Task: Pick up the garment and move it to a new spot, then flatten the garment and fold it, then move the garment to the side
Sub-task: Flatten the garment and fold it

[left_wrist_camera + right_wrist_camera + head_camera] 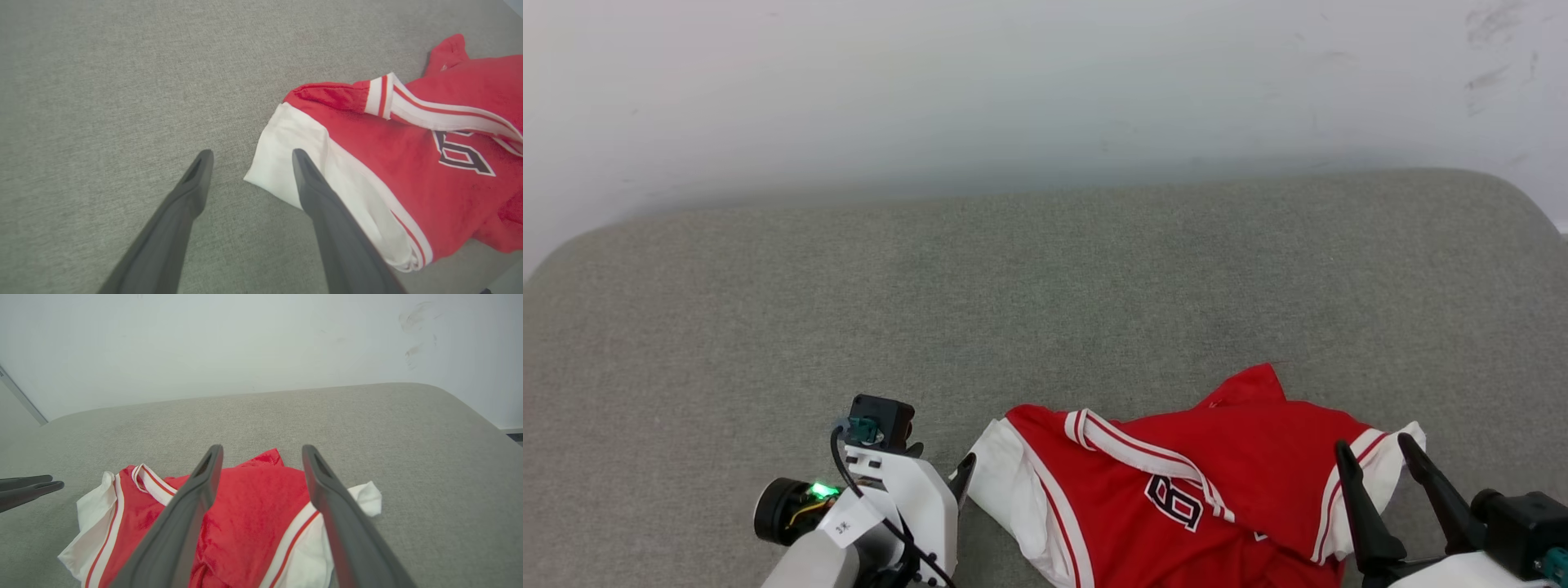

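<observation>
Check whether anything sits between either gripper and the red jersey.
Nothing visible does. The left gripper hangs open right beside the white sleeve of the garment, and the right gripper stands open just above its other sleeve. The grey cushion beyond the garment looks bare, so a new spot is free too.

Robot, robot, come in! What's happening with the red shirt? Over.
Left gripper open by white sleeve; right gripper open over red shirt. Shirt crumpled on grey cushion. Nothing blocking.

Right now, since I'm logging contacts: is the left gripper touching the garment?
Apart: right wrist view shows bare cushion between the left gripper and the garment.
</observation>
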### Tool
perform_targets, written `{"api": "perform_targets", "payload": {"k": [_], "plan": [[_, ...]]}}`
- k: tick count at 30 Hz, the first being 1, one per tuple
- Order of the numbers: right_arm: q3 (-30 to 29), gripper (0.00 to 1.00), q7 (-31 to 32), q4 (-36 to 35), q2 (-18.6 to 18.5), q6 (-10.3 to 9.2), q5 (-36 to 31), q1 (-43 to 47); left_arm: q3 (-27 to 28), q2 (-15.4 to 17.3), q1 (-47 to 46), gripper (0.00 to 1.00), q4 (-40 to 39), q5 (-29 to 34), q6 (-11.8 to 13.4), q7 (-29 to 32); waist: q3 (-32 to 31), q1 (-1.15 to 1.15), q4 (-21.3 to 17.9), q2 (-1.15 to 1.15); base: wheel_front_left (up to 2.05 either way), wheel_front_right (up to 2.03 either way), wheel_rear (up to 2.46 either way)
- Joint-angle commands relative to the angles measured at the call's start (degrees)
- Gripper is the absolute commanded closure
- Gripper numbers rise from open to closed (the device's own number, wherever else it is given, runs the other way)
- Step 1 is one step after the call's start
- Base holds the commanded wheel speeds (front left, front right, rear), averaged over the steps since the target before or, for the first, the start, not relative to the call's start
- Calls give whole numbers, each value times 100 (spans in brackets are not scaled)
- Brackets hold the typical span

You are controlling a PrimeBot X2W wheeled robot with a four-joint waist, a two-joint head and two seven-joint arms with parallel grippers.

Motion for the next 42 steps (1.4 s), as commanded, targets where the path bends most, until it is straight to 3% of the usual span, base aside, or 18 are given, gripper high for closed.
{"api": "perform_targets", "payload": {"k": [1, 14, 15, 17, 18, 22, 30, 42], "plan": [[3, 0, 5, -39, 25, -4, 46, -113, -73, 72, -234, 0, 89, -43, -58, 358, 200, 0, -112, 0, 0, 0, 0], [100, 0, -126, 179, 44, -3, 222, -419, -617, 260, -733, 0, 819, -95, -381, 2008, 691, 0, -376, 0, 0, 0, 0], [100, 0, -140, 200, 46, -4, 231, -431, -673, 267, -727, 5, 874, -118, -416, 2144, 714, 0, -387, 0, 0, 0, 0], [105, 0, -157, 246, 46, -3, 270, -477, -772, 288, -720, 77, 934, -161, -478, 2322, 753, 0, -409, 0, 0, 0, 0], [101, 0, -155, 262, 47, -4, 276, -504, -803, 300, -737, 100, 921, -166, -501, 2335, 768, 0, -418, 0, 0, 0, 0], [51, 0, -181, 323, 50, -4, 343, -514, -753, 394, -814, 100, 763, -94, -492, 2018, 797, 0, -422, 0, 0, 0, 0], [-122, 0, -178, 394, 52, -3, 387, -462, -232, 706, -798, 100, 334, -75, -182, 1019, 664, 0, -241, 0, 0, 0, 0], [-356, 0, -112, 397, 51, -4, 432, -299, 861, 929, 685, 100, -439, -743, 656, 361, 443, 0, 64, 0, 0, 0, 0]]}}
